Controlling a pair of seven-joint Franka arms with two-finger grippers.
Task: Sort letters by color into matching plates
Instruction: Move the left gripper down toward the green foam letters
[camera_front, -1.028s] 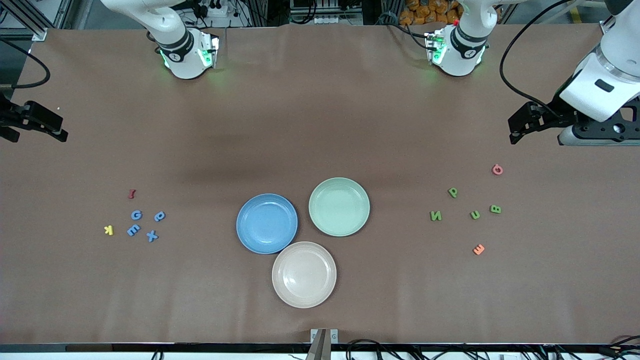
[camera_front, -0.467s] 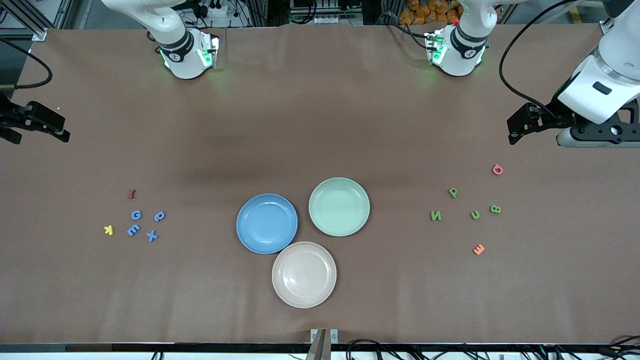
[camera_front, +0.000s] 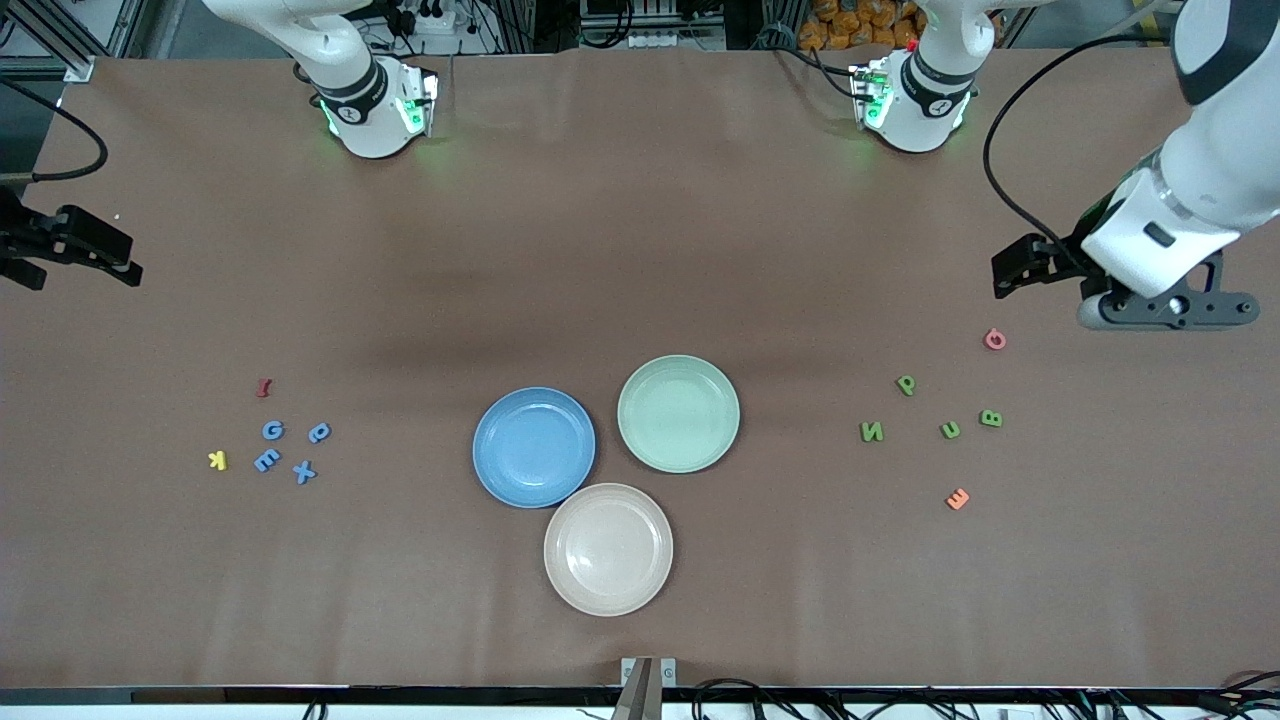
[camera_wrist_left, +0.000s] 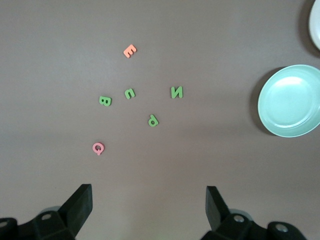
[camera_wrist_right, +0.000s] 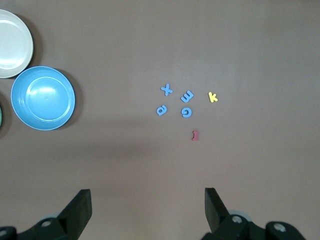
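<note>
Several blue letters (camera_front: 290, 450) (camera_wrist_right: 172, 100) lie grouped toward the right arm's end of the table. Several green letters (camera_front: 930, 415) (camera_wrist_left: 142, 102) are scattered toward the left arm's end. In the middle the blue plate (camera_front: 533, 447) (camera_wrist_right: 43, 98) and the pale green plate (camera_front: 678, 413) (camera_wrist_left: 291, 101) sit side by side, both empty. My left gripper (camera_front: 1012, 270) (camera_wrist_left: 149, 192) hangs open over bare table beside the green letters, holding nothing. At the table's edge my right gripper (camera_front: 118, 262) (camera_wrist_right: 147, 196) is open and empty, well apart from the blue letters.
A beige-pink plate (camera_front: 608, 548) touches only the blue plate, nearer the front camera. A red letter (camera_front: 264, 387) and a yellow one (camera_front: 217, 460) lie by the blue group. A pink-red letter (camera_front: 994, 339) and an orange E (camera_front: 958, 498) lie by the green group.
The left arm has swung inward, carrying its open gripper closer to the green letters. The right gripper has barely shifted. No letter or plate has moved.
</note>
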